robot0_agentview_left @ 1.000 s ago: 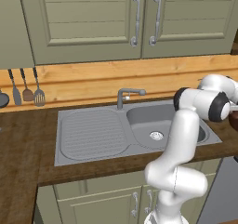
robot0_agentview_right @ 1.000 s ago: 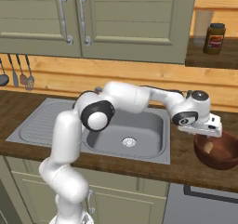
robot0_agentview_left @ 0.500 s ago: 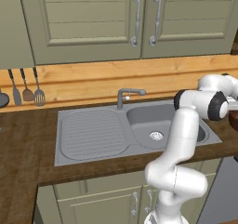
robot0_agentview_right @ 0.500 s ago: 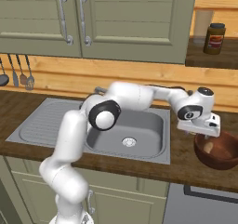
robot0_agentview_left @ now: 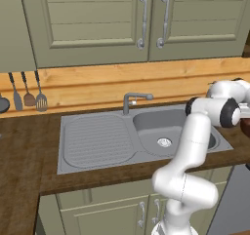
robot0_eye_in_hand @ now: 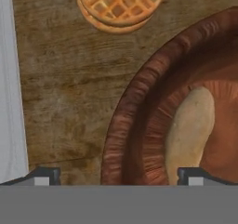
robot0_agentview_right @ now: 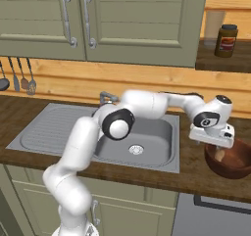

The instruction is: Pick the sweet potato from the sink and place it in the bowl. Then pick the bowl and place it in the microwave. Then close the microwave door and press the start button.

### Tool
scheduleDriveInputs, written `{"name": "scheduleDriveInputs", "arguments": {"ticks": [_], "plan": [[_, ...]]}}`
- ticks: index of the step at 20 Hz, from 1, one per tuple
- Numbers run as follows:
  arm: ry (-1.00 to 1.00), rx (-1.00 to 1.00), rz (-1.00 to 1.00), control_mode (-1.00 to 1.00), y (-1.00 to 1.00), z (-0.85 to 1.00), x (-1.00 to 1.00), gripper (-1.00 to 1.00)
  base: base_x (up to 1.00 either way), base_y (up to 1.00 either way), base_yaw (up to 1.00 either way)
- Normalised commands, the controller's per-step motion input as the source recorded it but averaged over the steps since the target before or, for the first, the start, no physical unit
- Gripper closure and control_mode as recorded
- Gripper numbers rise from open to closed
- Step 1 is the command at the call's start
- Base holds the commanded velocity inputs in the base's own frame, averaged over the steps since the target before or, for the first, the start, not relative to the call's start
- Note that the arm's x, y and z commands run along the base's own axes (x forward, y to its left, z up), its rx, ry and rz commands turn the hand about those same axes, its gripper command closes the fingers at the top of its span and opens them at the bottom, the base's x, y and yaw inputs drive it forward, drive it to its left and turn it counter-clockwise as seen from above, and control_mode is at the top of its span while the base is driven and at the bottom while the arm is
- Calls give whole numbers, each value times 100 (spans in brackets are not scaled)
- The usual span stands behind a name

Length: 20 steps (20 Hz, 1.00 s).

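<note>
Left base view: arm reaching out to the right edge of the frame, past the sink [robot0_agentview_left: 146,136]; basin lying with no vegetable in it, one round drain showing; two cabinet doors above, four utensils hanging at the left wall. Right base view: gripper [robot0_agentview_right: 213,141] hanging directly over the near-left rim of the bowl [robot0_agentview_right: 235,161], which is resting on the desk [robot0_agentview_right: 147,174] just right of the sink [robot0_agentview_right: 98,132]; one pale piece, judged to be the sweet potato [robot0_agentview_right: 220,154], lying inside the bowl under the gripper; one jar standing on the shelf at upper right; finger spread not readable here. Hand view: looking straight down, with the two fingertips [robot0_eye_in_hand: 42,175] standing wide apart at the bottom edge and gripping nothing; left tip sitting over bare desk [robot0_eye_in_hand: 60,97], right tip sitting over the bowl interior, so the bowl [robot0_eye_in_hand: 139,121] wall is lying between them; sweet potato [robot0_eye_in_hand: 189,130] resting in the bowl, long axis running roughly up-down in this view, just inside the right tip; one stack of waffles [robot0_eye_in_hand: 121,4] lying on the desk well apart from the rim. Judged next: lowering and closing across the rim, wall straddled as now.
</note>
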Motion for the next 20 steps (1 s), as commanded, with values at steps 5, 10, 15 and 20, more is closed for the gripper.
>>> {"name": "scheduleDriveInputs", "arguments": {"ticks": [5, 10, 15, 20], "plan": [[4, 3, 3, -100, 0, -31, 0, -100, 0, 0, 0], [1, 1, 2, -100, 1, -25, 0, 100, 0, 0, 0], [0, 0, 2, -100, 0, -5, 0, 100, 0, 0, 0], [-2, 0, 0, -100, 7, 0, -2, 100, 0, 0, 0]]}}
